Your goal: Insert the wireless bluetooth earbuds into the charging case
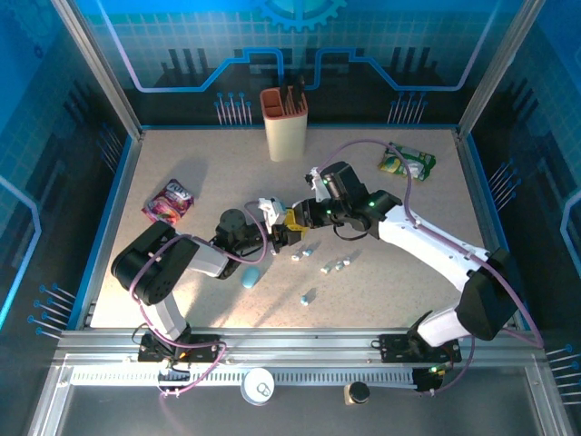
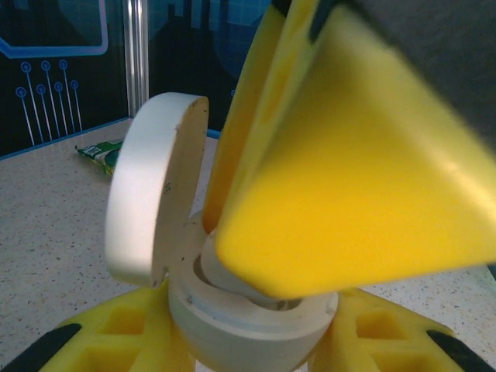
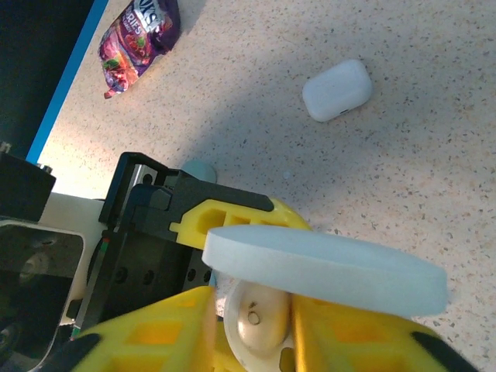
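Your left gripper (image 2: 252, 358) pinches the open white pebble-shaped charging case (image 2: 248, 325) at its base, right gripper (image 3: 254, 314) hangs at its mouth, grip can't tell, and the tiny stemmed white and pale-blue plastic earbuds (image 1: 336, 265) lying loose nearby look light, slippery, so take one by the stem.

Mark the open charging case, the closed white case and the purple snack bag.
open charging case (image 2: 147, 194): left wrist view, on its raised lid.
closed white case (image 3: 337, 91): right wrist view, middle of its top.
purple snack bag (image 3: 139, 35): right wrist view, middle of its printed front.
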`<state>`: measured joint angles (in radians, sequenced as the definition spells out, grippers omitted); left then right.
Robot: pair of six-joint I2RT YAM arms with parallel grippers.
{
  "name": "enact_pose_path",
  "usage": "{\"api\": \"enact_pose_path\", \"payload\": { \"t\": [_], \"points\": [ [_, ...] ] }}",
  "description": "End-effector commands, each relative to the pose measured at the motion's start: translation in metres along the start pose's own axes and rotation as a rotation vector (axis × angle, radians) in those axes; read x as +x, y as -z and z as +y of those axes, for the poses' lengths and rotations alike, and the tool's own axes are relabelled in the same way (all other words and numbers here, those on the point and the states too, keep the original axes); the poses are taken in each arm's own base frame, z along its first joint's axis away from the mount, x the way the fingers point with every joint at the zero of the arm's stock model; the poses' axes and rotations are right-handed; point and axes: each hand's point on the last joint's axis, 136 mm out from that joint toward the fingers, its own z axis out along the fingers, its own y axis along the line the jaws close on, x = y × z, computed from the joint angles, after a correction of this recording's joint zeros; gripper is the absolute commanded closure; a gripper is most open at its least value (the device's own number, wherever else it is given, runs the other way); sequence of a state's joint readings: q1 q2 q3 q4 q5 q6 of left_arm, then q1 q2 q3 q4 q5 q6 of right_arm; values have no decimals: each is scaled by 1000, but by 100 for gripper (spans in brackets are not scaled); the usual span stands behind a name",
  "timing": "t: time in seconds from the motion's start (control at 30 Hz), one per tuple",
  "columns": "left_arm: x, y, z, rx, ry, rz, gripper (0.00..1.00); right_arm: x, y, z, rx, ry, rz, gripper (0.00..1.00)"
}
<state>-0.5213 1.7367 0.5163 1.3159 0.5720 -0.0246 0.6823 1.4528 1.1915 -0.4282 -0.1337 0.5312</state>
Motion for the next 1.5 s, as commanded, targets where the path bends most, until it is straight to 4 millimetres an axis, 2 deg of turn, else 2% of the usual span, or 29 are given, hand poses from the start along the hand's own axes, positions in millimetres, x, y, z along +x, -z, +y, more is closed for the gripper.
{"api": "enact_pose_path", "payload": {
  "t": [0.0, 0.23, 0.3, 0.4, 0.53, 0.67, 0.77, 0.87, 1.03, 1.23, 1.4, 1.47],
  "points": [
    [-19, -2, -3, 10, -52, -64, 65, -6, 18, 11, -12, 30, -41, 64],
    [-19, 1, -3, 3, -51, -64, 65, -6, 53, 12, -16, 47, -144, 54],
    [-19, 3, -4, 1, -53, -64, 65, -5, 66, -3, 40, 25, -210, 54],
    [-19, 8, -5, -5, -53, -62, 65, 8, 82, -36, 126, -37, -273, 52],
    [-20, 15, -8, -9, -54, -53, 65, 45, 82, -88, 205, -178, -238, 51],
    [-21, 21, -11, -17, -56, -57, 65, 82, 67, -124, 215, -332, -170, 51],
    [-21, 23, -13, -16, -52, -61, 65, 102, 46, -135, 186, -398, -96, 51],
    [-21, 26, -16, -11, -43, -65, 65, 112, 29, -140, 176, -389, -38, 51],
    [-22, 28, -18, -8, -46, -73, 65, 114, 3, -150, 188, -365, 47, 53],
    [-30, 30, -19, -7, -58, -90, 64, 105, -29, -155, 162, -351, 98, 54],
    [-32, 32, -19, 1, -48, -93, 64, 104, -39, -161, 177, -329, 121, 55],
    [-31, 33, -19, -1, -46, -92, 64, 110, -42, -165, 186, -330, 142, 55]
  ]
}}
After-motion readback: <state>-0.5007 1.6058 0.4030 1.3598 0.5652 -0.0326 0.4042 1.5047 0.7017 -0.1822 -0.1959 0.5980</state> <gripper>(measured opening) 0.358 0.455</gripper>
